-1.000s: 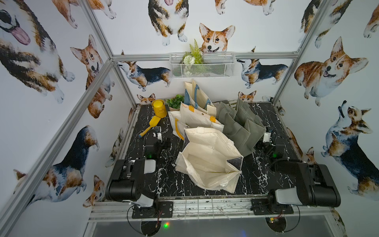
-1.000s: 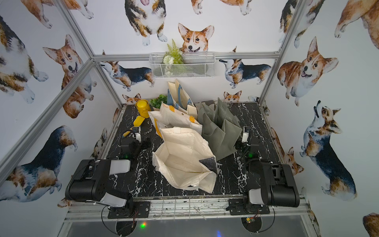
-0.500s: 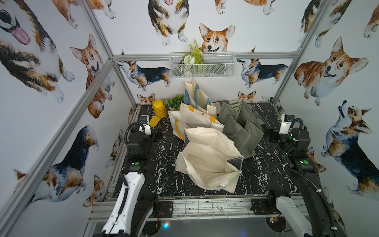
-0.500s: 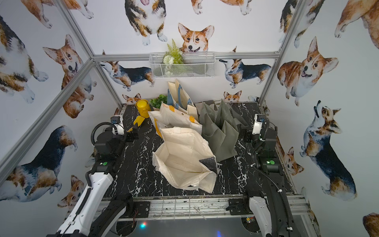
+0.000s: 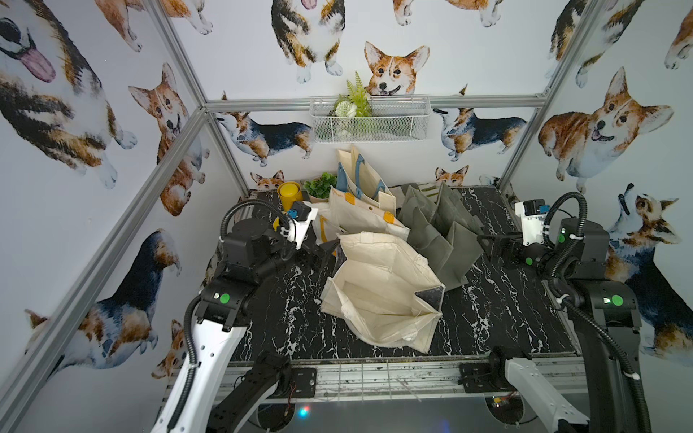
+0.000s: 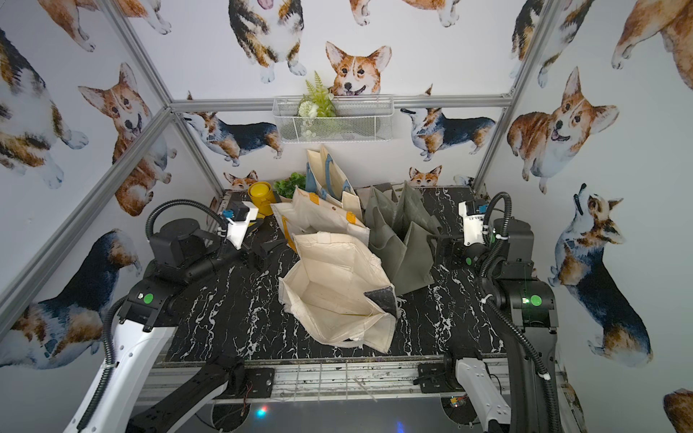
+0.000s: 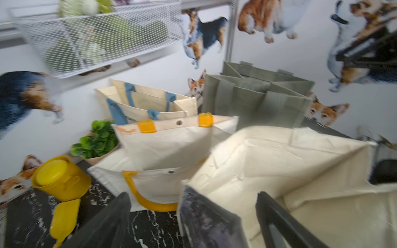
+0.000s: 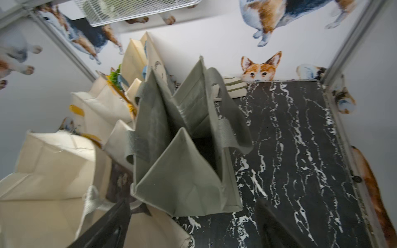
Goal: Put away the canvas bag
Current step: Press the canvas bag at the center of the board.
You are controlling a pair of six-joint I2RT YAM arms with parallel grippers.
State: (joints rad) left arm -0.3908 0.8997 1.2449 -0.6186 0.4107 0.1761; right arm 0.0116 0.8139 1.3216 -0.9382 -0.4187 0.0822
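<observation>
marbled black tabletop (image 5: 285, 322) bears creased, boxy canvas bag (image 5: 378, 292).

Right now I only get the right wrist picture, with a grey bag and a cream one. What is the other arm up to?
Observer: The left gripper is at the rim of the big cream bag, on the left arm's side, jaws open and holding nothing.
Operator: Is it touching the bag?
Observer: I cannot tell. The left wrist view shows the bag's dark-printed edge between its fingers.
Operator: Anything else around that I miss?
Observer: A yellow can stands in the back corner on the left arm's side.
</observation>
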